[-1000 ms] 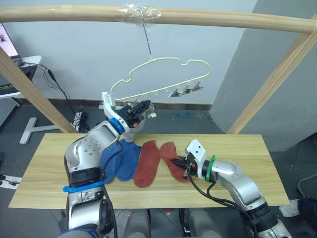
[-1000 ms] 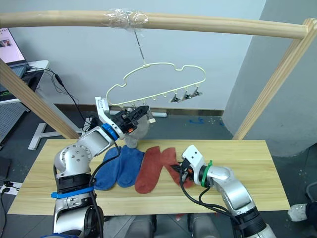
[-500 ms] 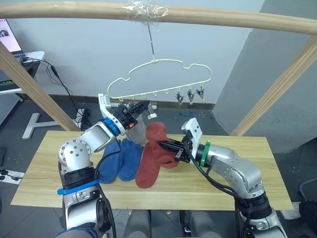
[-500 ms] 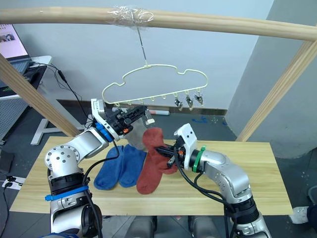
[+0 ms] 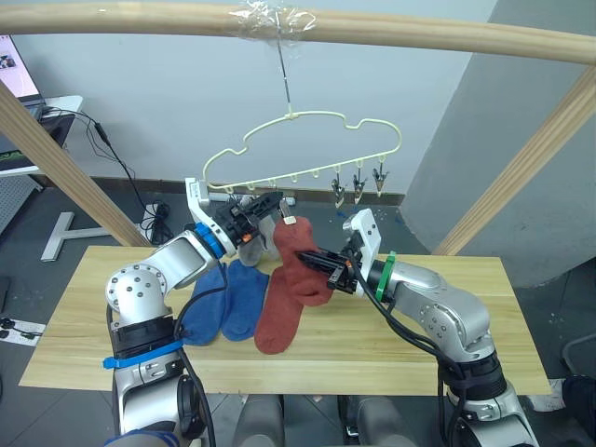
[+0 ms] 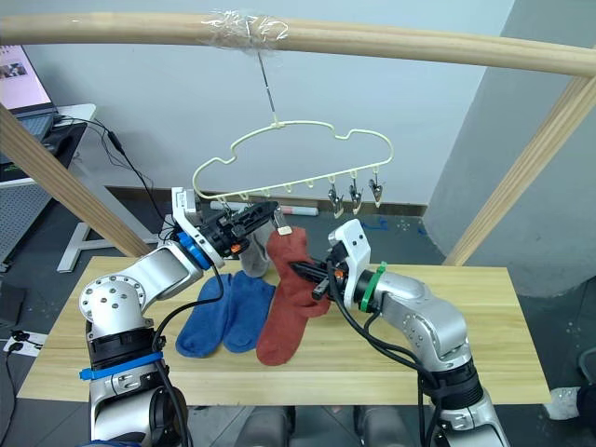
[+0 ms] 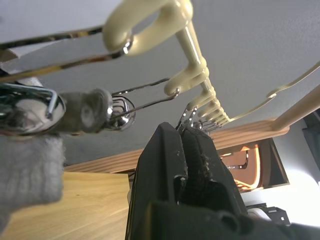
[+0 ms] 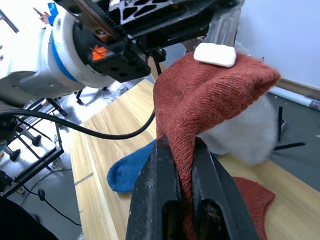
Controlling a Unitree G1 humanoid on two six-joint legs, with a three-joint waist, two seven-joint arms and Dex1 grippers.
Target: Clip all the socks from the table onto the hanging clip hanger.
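The pale yellow-green clip hanger (image 5: 307, 140) hangs by its hook from the top pole. A light grey sock (image 5: 250, 247) dangles from one of its left clips (image 7: 30, 112). My left gripper (image 5: 270, 203) is raised to the clip row, fingers shut on a clip there. My right gripper (image 5: 328, 267) is shut on a rust-red sock (image 5: 303, 261) and holds it up just below the left gripper's tip. That sock drapes over the right gripper's fingers (image 8: 165, 170). On the table (image 5: 447, 345) lie two blue socks (image 5: 228, 298) and another rust-red sock (image 5: 277, 317).
A round wooden pole (image 5: 140, 19) spans overhead, with slanted poles at left (image 5: 56, 158) and right (image 5: 521, 158). Three bare clips (image 5: 358, 182) hang at the hanger's right end. A laptop (image 5: 14, 74) and cables sit far left behind the table.
My right gripper has lifted a rust-red sock off the table and carried it up and left, close under the left gripper. The left gripper has stayed at the clips.
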